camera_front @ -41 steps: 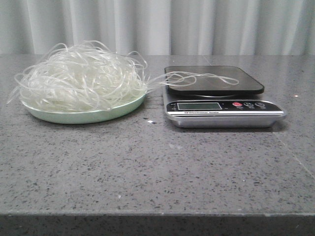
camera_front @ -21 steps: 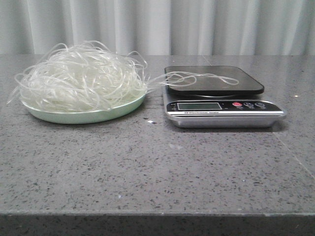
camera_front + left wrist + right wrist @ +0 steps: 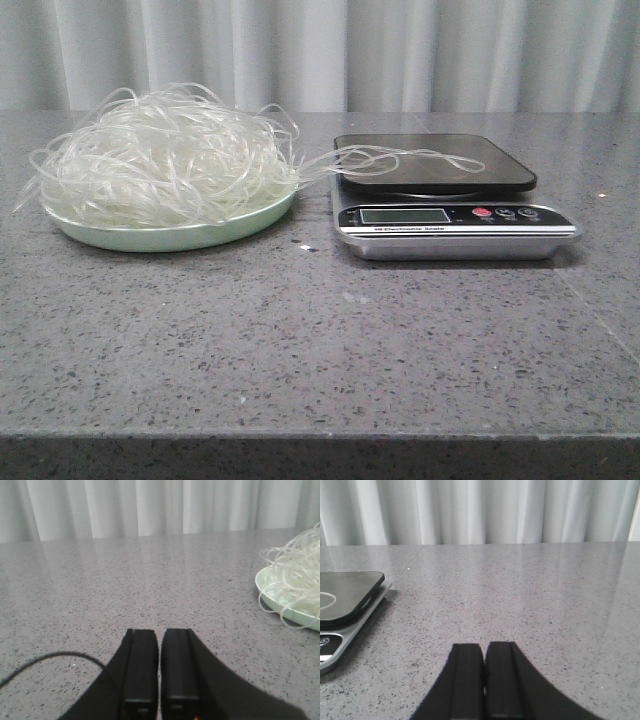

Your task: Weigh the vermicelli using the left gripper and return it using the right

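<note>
Your translucent, stringy vermicelli heaps on the round pale-green plate; strands trail toward 3 o'clock onto the scale. Left gripper and right gripper both sit pressed together, empty.

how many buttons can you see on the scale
3, in a row on the front panel of the scale, right of its display: a red button, then two dark buttons. None seem hidden.
</note>
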### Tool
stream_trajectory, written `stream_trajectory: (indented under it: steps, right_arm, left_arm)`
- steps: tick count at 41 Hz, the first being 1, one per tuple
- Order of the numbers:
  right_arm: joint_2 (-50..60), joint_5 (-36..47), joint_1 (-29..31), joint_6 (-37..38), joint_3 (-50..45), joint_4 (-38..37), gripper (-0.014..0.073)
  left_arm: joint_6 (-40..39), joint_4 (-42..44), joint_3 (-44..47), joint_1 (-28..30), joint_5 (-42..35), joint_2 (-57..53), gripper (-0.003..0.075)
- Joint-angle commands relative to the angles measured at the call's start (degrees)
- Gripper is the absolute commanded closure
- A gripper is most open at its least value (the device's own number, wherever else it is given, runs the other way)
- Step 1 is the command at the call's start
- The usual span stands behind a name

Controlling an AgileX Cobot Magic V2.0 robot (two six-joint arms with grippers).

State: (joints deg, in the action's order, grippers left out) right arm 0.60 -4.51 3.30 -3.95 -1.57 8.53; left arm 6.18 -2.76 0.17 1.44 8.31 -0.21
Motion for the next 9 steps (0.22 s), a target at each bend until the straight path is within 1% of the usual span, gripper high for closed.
stream_trajectory:
  steps: [1,9]
  right_arm:
    - [0.92,4.87,0.48,0.0,0.44,-0.45,0.0443]
    - [0.92,4.87,0.48,0.0,0.44,-0.45,0.0443]
  left_arm:
    - [-0.14,-0.44,0.48,0.1,-4.24,-1.13,0.0577]
    - [-0.14,-0.44,0.48,0.1,-4.24,-1.13,0.0577]
